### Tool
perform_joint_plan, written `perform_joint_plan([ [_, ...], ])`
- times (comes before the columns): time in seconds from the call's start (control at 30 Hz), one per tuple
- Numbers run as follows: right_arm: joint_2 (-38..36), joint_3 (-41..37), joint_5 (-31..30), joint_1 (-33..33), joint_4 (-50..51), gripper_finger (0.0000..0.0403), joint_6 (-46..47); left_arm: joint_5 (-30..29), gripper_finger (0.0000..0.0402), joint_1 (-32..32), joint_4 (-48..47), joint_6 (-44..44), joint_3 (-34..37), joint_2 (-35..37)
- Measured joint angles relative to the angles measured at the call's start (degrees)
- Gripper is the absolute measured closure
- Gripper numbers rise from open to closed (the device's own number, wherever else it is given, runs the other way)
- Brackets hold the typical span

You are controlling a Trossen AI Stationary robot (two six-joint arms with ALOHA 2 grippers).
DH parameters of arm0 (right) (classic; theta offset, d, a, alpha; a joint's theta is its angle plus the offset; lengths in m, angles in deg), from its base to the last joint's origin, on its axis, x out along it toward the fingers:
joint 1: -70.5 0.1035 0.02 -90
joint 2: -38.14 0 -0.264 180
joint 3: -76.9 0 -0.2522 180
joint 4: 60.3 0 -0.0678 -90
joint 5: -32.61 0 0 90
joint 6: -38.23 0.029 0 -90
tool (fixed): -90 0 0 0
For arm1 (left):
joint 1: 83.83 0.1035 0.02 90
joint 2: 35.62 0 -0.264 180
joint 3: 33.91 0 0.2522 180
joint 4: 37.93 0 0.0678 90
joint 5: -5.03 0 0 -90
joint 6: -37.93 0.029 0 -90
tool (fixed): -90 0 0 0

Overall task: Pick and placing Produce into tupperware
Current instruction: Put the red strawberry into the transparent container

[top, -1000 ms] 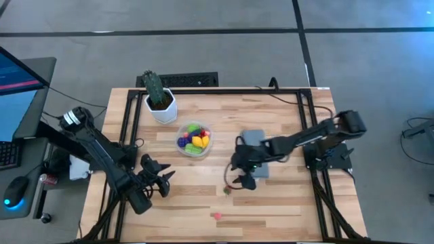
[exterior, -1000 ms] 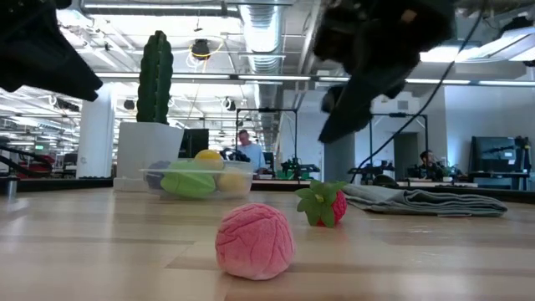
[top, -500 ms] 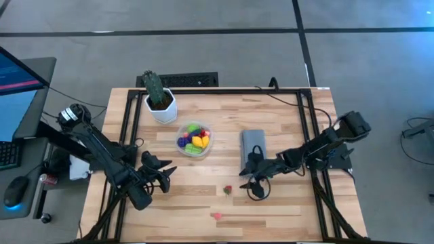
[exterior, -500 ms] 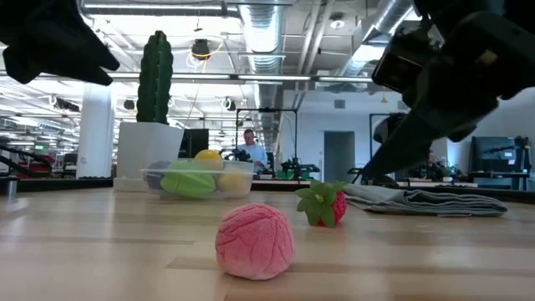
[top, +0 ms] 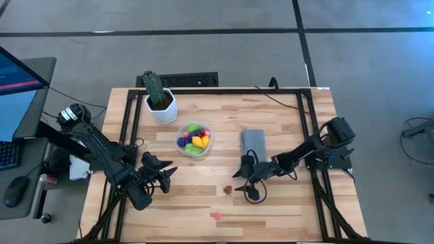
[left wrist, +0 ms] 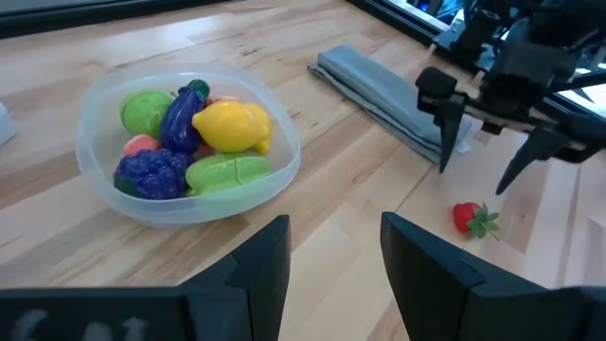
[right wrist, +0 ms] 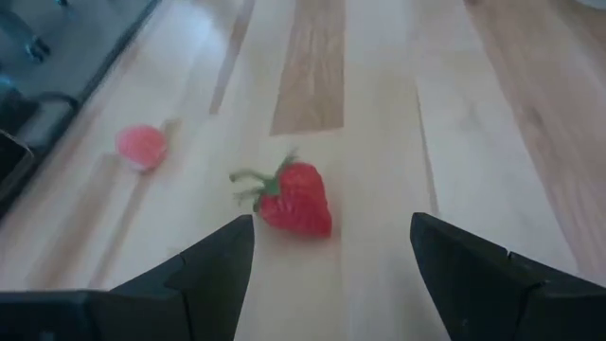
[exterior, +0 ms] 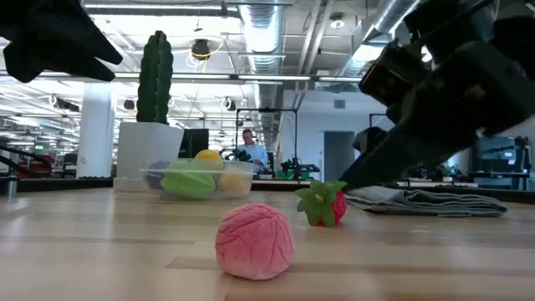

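Wooden table (top: 285, 210): potted cactus (top: 158, 99), tupperware (top: 194, 139) of produce, grey cloth (top: 253, 145), strawberry (top: 228, 190), pink piece (top: 216, 216).

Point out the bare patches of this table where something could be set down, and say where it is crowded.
Free: the back right corner of the table, beyond the grey cloth; and the front left, ahead of the left gripper. Crowded: the cactus pot beside the tupperware, and the front middle, where the open right gripper nears the strawberry, the pink piece close by.

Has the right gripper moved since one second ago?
Yes. In the high view the right gripper has moved down a little and still sits beside the strawberry, jaws open.
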Motion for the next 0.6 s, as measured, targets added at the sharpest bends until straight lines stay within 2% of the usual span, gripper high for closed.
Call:
perform_joint_plan([
  [0.2,3.71,4.11,3.53,0.00,0.38,0.0097,-8.09,1.09,0.0246,0.00,0.26,0.49,0.00,0.00],
  [0.6,4.93,5.40,4.35,-0.17,1.93,0.0097,-12.34,3.03,0.0246,-0.01,0.55,1.17,0.00,-0.02],
])
